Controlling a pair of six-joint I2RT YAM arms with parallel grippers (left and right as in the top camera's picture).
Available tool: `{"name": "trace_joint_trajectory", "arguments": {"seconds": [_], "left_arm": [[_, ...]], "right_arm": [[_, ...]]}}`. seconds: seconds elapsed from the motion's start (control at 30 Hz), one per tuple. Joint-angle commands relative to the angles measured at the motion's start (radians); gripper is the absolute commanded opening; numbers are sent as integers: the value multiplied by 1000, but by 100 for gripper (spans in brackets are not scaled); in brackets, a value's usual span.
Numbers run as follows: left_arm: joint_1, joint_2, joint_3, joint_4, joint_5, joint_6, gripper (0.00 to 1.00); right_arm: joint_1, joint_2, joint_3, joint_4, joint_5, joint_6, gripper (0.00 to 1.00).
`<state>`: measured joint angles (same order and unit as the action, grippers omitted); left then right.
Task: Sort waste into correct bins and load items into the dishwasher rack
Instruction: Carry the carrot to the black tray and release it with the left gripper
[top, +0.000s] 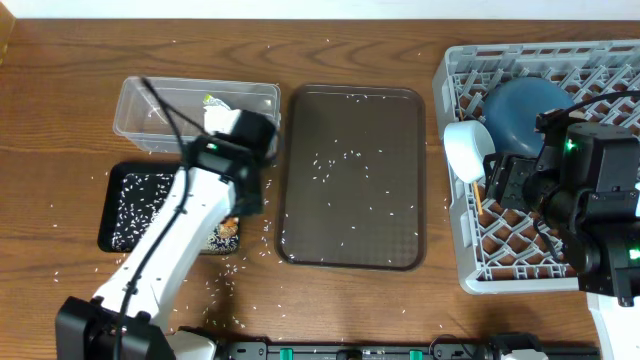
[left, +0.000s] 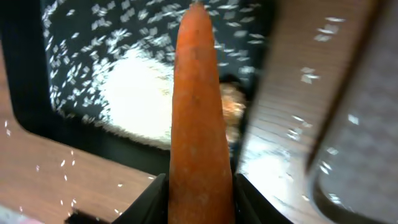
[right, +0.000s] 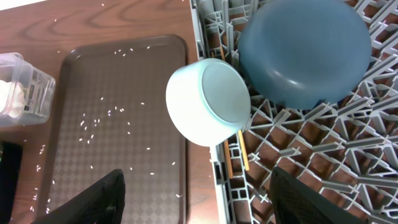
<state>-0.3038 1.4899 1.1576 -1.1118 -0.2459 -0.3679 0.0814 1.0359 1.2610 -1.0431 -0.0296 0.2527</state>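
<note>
My left gripper (left: 199, 182) is shut on the orange carrot (left: 196, 106). It holds the carrot above the right end of the black tray (left: 34, 68), which contains a heap of white rice (left: 140, 99) and brownish food scraps (left: 233, 107). In the overhead view this gripper (top: 247, 192) hangs over the right end of the black tray (top: 125, 210). The white napkin (top: 216, 112) lies in the tub. My right gripper (right: 199, 180) is open and empty over the left rim of the grey rack (right: 298, 140). The rack holds the dark-blue bowl (right: 305, 50), a white bowl (right: 208, 102) on its side, and chopsticks (right: 242, 154).
The brown serving tray (top: 350, 180), sprinkled with rice grains, lies between the bins and the rack (top: 560, 272). Loose rice is scattered on the wooden table around the black tray and near the front edge. My left arm crosses over the black tray.
</note>
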Motion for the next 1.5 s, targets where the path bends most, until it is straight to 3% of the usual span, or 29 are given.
{"name": "trace_joint_trajectory", "arguments": {"seconds": [0.0, 0.17, 0.33, 0.4, 0.5, 0.63, 0.73, 0.8, 0.83, 0.9, 1.03, 1.07, 1.1, 1.13, 1.17, 1.47], "left_arm": [[66, -7, -80, 34, -36, -40, 32], [179, -7, -217, 172, -36, -182, 32], [255, -7, -261, 322, -5, -191, 33], [263, -7, -258, 357, 18, -191, 59], [262, -10, -230, 343, 37, -190, 63], [261, -47, -128, 207, 37, -169, 67], [261, -109, -20, 100, 56, -95, 69], [261, -170, 56, 51, 114, 19, 69], [261, -207, 93, 32, 156, 100, 67], [256, -282, 145, 13, 232, 227, 52], [252, -491, 163, 41, 273, 286, 51], [252, -537, 163, 48, 273, 286, 57], [252, -584, 163, 51, 272, 286, 64], [252, -627, 163, 51, 272, 286, 91], [252, -655, 163, 51, 272, 286, 98], [252, -856, 163, 53, 273, 285, 98]], "right_arm": [[-8, -3, 2, -1, -4, 1, 70], [-8, -3, 2, 0, -4, 1, 70], [-8, -3, 2, 5, -4, 1, 70], [-8, -3, 2, 5, -4, 1, 70], [-8, -3, 2, 4, -5, 1, 69], [-8, -8, 2, 8, -5, 0, 69], [-3, -35, 2, 27, -50, -38, 69], [2, -65, 2, 57, -138, -82, 69], [4, -85, 2, 75, -191, -100, 69], [9, -125, 2, 107, -288, -117, 70], [20, -211, 2, 128, -402, -119, 79], [22, -228, 2, 126, -401, -119, 84], [23, -245, 2, 119, -400, -119, 99], [23, -259, 2, 115, -400, -119, 99], [23, -268, 2, 111, -400, -119, 99], [23, -285, 2, 82, -418, -63, 99]]}}
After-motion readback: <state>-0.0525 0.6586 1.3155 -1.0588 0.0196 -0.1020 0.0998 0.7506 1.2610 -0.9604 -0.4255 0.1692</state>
